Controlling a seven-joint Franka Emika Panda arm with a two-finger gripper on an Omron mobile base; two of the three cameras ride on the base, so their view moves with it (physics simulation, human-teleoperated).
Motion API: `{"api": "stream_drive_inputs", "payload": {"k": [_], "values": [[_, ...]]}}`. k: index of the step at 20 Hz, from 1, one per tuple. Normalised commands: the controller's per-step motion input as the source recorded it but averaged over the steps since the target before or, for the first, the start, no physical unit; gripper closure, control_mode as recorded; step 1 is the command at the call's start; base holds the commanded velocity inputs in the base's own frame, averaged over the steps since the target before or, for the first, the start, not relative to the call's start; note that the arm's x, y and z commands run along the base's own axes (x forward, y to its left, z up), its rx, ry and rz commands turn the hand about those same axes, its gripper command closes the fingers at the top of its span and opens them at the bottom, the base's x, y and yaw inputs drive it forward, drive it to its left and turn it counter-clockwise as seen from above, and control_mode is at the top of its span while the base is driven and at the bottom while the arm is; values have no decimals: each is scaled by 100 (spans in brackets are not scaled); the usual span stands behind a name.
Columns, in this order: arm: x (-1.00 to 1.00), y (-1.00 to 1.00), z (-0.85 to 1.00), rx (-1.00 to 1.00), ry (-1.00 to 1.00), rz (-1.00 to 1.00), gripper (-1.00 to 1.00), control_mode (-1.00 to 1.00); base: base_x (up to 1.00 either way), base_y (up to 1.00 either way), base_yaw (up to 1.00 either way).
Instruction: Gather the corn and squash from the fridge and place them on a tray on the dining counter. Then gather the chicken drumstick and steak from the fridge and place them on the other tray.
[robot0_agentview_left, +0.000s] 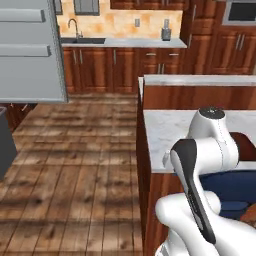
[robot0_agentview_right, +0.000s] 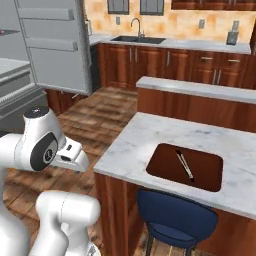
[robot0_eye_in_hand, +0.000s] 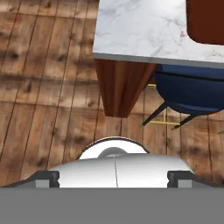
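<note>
Spanning marble dining counter (robot0_agentview_right: 150, 140), wooden floor (robot0_agentview_left: 75, 165).

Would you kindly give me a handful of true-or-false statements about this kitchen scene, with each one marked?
1. A brown tray sits on the marble counter. True.
2. The tray holds corn and squash. False: only a slim utensil lies on it.
3. A blue stool stands by the counter. True.
4. The fridge door is shut. False: it stands swung open.
5. The end effector holds a steak. False: no food is visible in the hand view.
</note>
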Motion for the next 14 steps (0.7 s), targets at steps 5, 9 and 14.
{"api": "stream_drive_inputs", "payload": {"k": [5, 9, 14], "values": [[0, 0, 0, 0, 0, 0, -100, 100, 44, 85, 34], [0, 0, 0, 0, 0, 0, -100, 100, 74, 58, 34], [0, 0, 0, 0, 0, 0, -100, 100, 81, 35, 38]]}}
